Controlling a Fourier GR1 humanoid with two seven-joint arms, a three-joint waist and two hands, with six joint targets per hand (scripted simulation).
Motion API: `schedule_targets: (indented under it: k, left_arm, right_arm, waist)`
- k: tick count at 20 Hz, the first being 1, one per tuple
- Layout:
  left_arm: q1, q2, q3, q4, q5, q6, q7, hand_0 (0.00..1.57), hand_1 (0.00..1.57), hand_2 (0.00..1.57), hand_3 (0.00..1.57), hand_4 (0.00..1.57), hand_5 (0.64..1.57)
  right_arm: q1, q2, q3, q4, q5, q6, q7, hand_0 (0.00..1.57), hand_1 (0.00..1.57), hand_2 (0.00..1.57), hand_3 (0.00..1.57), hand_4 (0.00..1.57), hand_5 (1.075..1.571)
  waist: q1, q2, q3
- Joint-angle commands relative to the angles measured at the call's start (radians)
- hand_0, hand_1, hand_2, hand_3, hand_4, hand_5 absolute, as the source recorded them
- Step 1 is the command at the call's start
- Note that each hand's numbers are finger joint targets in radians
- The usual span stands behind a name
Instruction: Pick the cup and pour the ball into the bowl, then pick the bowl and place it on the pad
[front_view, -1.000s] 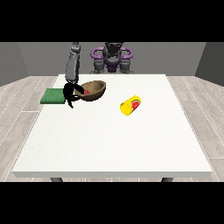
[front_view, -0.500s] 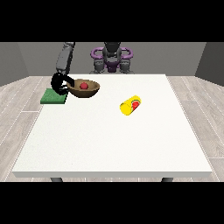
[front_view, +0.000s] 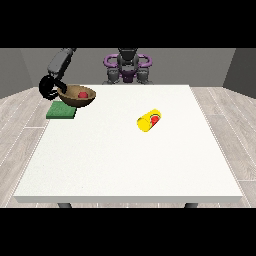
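A brown bowl with a red ball inside hangs in the air above the right end of the green pad. The hand at the view's left has its fingers curled round the bowl's left rim. A yellow cup lies on its side near the table's middle, with a red patch showing on its side. The other hand does not show in this view.
The large white table spreads toward the camera. The green pad lies at its far left edge. The robot's purple and grey torso stands behind the far edge.
The hand at the view's left has carried the bowl leftward and upward, from beside the pad to over the pad's right end. The cup has not moved.
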Motion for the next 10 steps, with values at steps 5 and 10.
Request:
schedule_targets:
  k: [5, 10]
  left_arm:
    - [-0.057, 0.021, -0.032, -0.08, 0.027, 0.057, 0.03, 0.0, 0.0, 0.0, 0.0, 0.0, 1.571]
    - [-0.04, -0.021, -0.055, -0.197, 0.075, 0.074, 0.065, 0.0, 0.0, 0.0, 0.0, 0.0, 1.571]
  right_arm:
    - [0.022, -0.093, -0.029, 0.054, 0.005, 0.085, -0.101, 1.57, 1.57, 1.57, 1.06, 1.14, 1.567]
    - [0.054, -0.2, -0.098, 0.154, -0.017, 0.14, -0.189, 1.57, 1.57, 1.57, 0.92, 1.14, 1.564]
  waist:
    - [0.007, 0.061, 0.0012]
    - [0.061, 0.113, 0.0021]
